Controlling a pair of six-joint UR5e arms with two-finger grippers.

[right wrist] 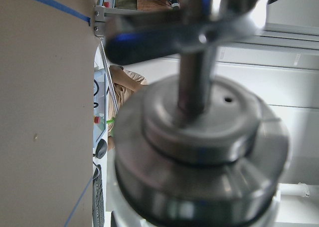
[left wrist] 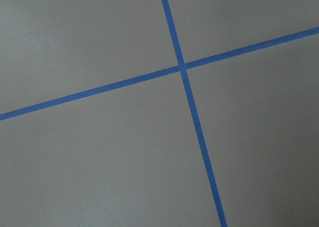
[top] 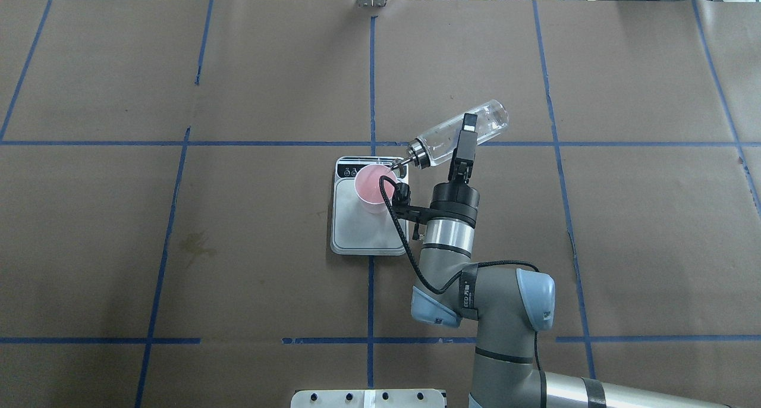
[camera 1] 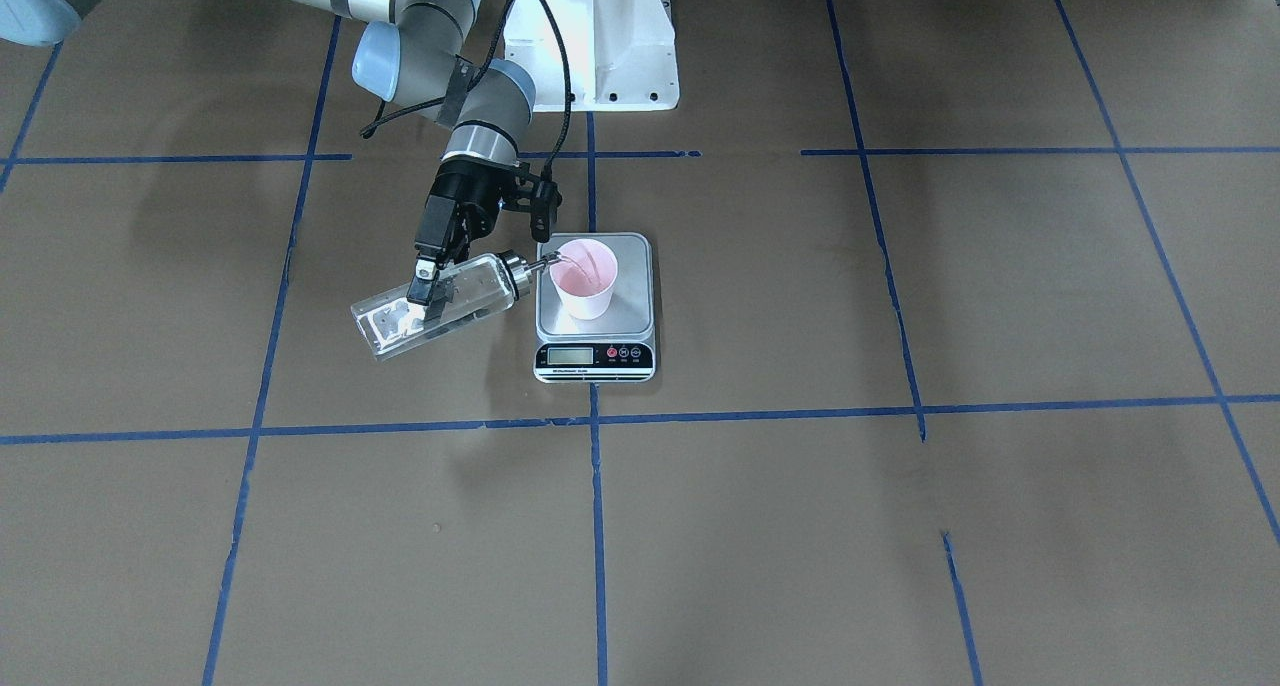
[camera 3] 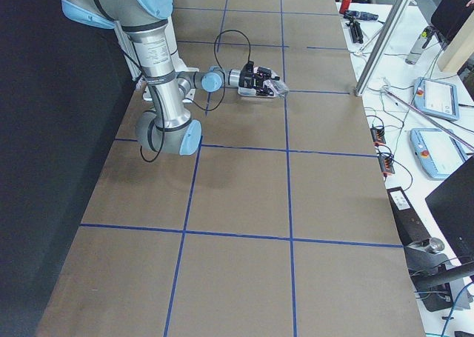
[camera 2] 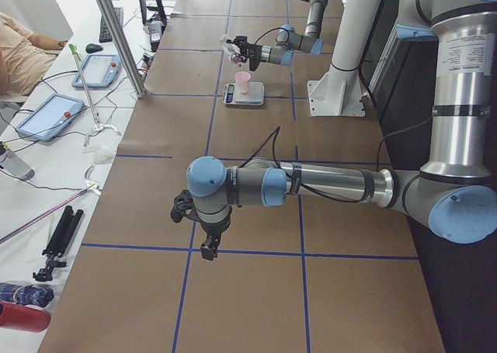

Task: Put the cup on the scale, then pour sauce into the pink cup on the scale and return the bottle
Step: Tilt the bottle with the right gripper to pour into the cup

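A brown paper-covered table. The right gripper clamps the tilted bottle, whose spout is over the rim of the cup, which stands on the scale. The left gripper hangs well apart; whether it is open cannot be told.

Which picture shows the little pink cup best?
The front-facing view: the small pale pink paper cup shows clearly, with its inside and wall both visible. Overhead, a black cable crosses its edge. The side views show it tiny or hidden, and the wrist views miss it.
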